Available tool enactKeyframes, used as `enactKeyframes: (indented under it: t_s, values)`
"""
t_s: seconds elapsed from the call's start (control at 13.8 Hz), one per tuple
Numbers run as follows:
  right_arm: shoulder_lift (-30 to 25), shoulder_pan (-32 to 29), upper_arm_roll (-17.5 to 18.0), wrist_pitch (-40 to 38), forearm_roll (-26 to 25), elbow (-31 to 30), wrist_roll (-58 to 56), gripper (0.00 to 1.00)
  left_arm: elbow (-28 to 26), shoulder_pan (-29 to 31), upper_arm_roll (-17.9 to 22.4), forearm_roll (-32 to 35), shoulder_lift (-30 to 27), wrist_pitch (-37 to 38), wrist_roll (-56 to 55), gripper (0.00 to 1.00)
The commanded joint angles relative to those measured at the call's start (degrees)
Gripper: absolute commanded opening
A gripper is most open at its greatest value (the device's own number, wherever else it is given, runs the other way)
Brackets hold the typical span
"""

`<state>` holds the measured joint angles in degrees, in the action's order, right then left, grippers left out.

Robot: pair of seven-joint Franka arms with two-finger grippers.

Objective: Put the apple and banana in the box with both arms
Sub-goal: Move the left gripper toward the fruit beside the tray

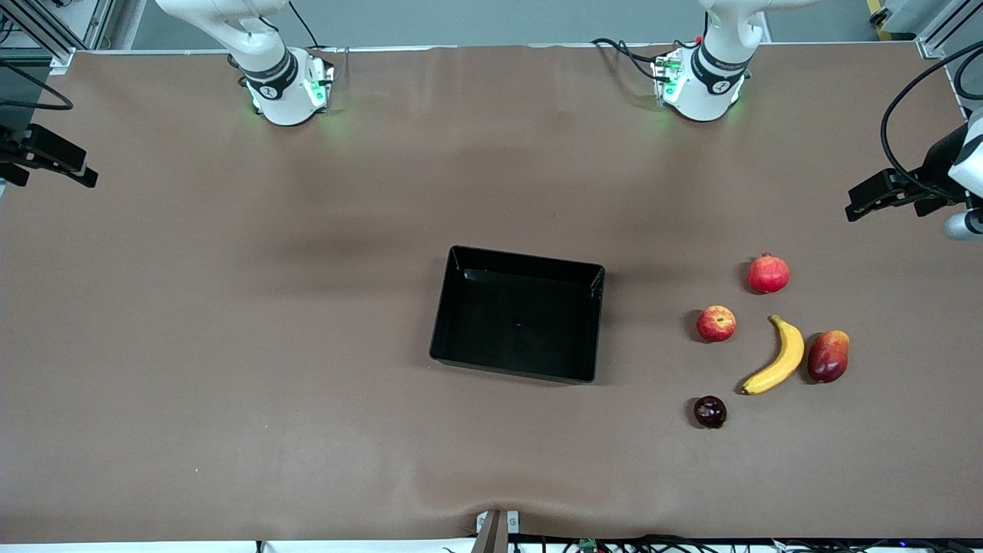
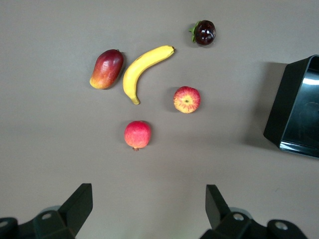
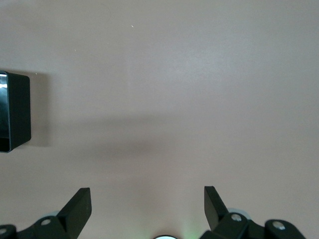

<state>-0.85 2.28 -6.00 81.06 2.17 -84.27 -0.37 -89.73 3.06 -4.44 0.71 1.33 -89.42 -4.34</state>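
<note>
Looking at zero progress, we've got the apple [image 1: 716, 323] and banana [image 1: 777, 358] on the surface beside the empty box [image 1: 459, 307], with left claw [image 2: 149, 209] and right claw [image 3: 148, 209] both released, holding nothing.

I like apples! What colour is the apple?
Red with yellow streaks; the apple shows best in the left wrist view.

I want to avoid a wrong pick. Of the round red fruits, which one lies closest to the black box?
The apple: red with yellow streaks, it lies nearest the box. The pomegranate has a crown tip, and the dark maroon fruit lies nearer the front camera.
</note>
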Motion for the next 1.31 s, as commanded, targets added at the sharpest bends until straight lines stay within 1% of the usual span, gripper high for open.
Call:
enactKeyframes:
  t_s: [0.0, 0.15, 0.58, 0.94, 1.23]
  values:
    - [-0.47, -1.05, 0.91, -0.55, -0.59, -0.01, 0.55, 1.00, 0.70, 0.01, -0.40, -0.88, 0.25, 0.47, -0.41, 1.00]
    - [-0.47, -1.14, 0.82, -0.03, -0.50, 0.25, 0.90, 1.00, 0.96, -0.07, -0.49, -0.80, 0.25, 0.47, -0.32, 1.00]
    - [-0.29, -0.88, 0.99, 0.32, -0.67, 0.34, 0.90, 1.00, 1.23, -0.07, -2.42, -0.27, 0.34, 0.21, -1.11, 1.00]
    - [-0.29, -1.31, 0.64, 0.15, -0.76, 0.87, 0.81, 1.00, 1.84, -0.07, -2.51, -0.27, 0.34, 0.03, -1.11, 1.00]
    - [-0.29, -1.40, 0.64, 0.15, -0.76, 0.87, 0.81, 1.00, 1.23, 0.28, -2.51, -0.27, 0.43, 0.12, -1.02, 1.00]
